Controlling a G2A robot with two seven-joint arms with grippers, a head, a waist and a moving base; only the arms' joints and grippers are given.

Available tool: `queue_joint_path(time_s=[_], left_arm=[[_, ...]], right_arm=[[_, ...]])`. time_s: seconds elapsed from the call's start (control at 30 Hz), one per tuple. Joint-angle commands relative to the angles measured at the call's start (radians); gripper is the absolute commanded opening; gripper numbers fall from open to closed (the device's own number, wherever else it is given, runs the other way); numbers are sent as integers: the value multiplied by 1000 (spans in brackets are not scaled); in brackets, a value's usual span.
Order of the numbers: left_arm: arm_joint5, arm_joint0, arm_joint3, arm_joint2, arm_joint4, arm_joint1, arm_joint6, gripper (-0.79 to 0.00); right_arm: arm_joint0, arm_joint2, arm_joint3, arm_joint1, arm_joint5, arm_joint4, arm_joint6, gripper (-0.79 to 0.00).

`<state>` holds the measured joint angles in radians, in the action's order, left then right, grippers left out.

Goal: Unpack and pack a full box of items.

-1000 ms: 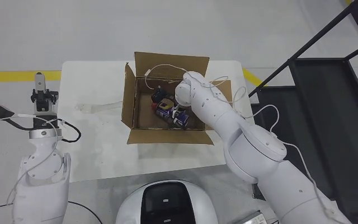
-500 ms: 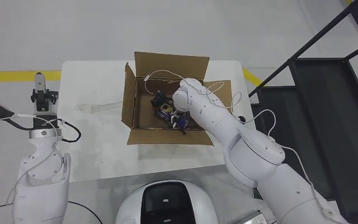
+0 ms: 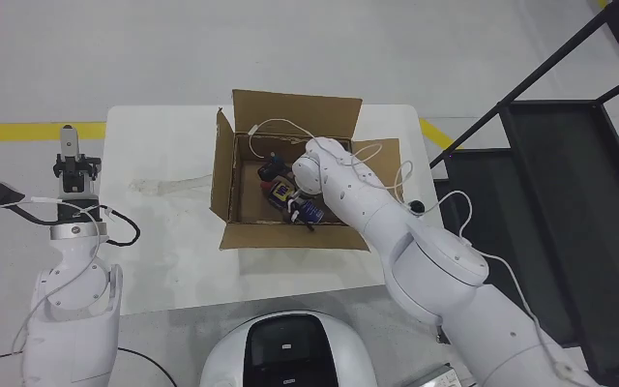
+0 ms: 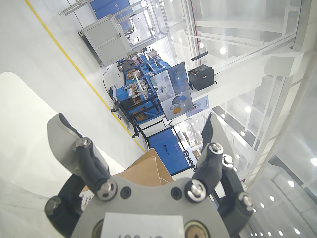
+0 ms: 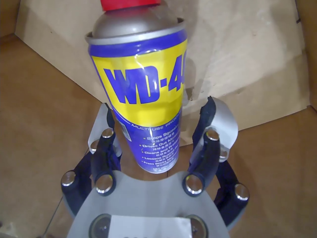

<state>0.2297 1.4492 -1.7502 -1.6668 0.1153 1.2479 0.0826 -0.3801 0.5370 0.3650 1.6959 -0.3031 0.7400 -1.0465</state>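
Observation:
An open cardboard box (image 3: 224, 184) stands in the middle of the white table (image 3: 164, 252). My right gripper (image 3: 296, 201) is down inside it. In the right wrist view a blue-and-yellow spray can (image 5: 138, 80) with a red cap lies between the open fingers of the right gripper (image 5: 158, 107). The can rests against one finger, and a gap shows at the other. The box floor around the can is bare. My left gripper (image 3: 68, 166) is open and holds nothing, off the table's left end. Its own view has the left gripper (image 4: 135, 118) pointing out at the room.
A clear plastic bag (image 3: 172, 182) lies on the table left of the box. A white cable (image 3: 280, 124) loops over the box's far side. Black metal stairs (image 3: 527, 145) stand to the right of the table. The box flaps are folded outward around the opening.
My right arm has shifted a little to the left inside the box, and the can with it. The left arm has not moved.

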Motion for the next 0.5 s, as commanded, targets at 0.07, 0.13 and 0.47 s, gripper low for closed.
queue_joint_path(time_s=[0.07, 0.13, 0.47], left_arm=[[0, 0, 0, 0, 0, 0, 0, 0], [0, 0, 0, 0, 0, 0, 0, 0], [0, 0, 0, 0, 0, 0, 0, 0]], right_arm=[[-6, 3, -10, 8, 23, -5, 15, -160], [-8, 4, -17, 12, 39, -5, 27, -179], [-12, 1, -59, 28, 74, 19, 64, -785]])
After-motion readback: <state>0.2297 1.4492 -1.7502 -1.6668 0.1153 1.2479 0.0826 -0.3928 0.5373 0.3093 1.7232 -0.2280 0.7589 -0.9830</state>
